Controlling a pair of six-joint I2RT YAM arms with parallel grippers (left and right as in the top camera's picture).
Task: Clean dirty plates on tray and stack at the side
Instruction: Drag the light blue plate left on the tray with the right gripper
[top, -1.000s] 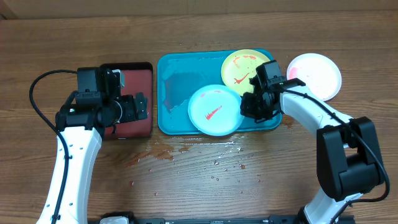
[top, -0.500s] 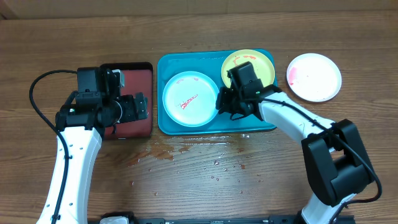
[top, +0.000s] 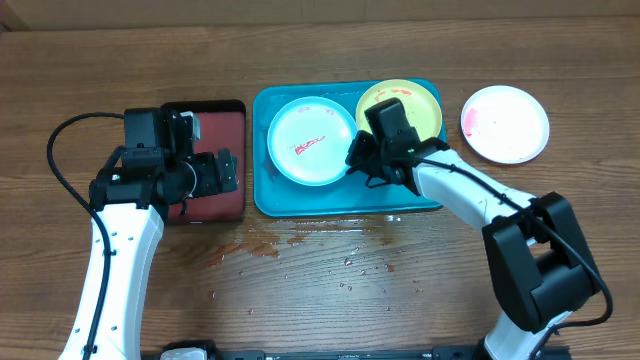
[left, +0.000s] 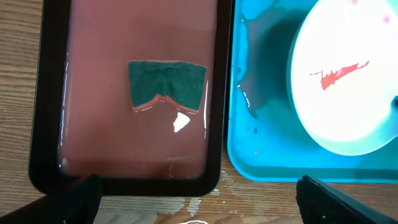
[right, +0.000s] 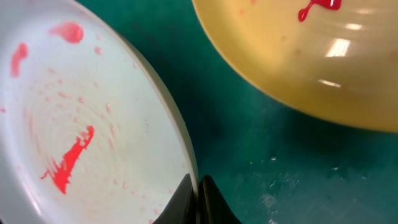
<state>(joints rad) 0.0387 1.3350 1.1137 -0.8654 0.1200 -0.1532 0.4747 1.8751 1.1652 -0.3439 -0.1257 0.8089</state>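
The light blue plate (top: 310, 142), streaked with red sauce, lies at the back left of the turquoise tray (top: 262, 195). My right gripper (top: 358, 160) is shut on its right rim, as the right wrist view shows (right: 199, 193) with the plate (right: 81, 124) in the jaws. The yellow-green plate (top: 415, 100), with red sauce on it, sits in the tray's back right corner, partly under my right arm. The white plate (top: 505, 122), faintly pink, rests on the bare wood to the right of the tray. My left gripper (left: 199, 208) is open and empty over the black-rimmed tray.
The black-rimmed tray (top: 225, 205) with reddish liquid stands left of the turquoise tray and holds a green sponge (left: 166, 84). Water and reddish drops (top: 300, 245) are spilled on the wood in front of both trays.
My right gripper has moved the light blue plate from the tray's front middle to its back left. The left arm has not moved.
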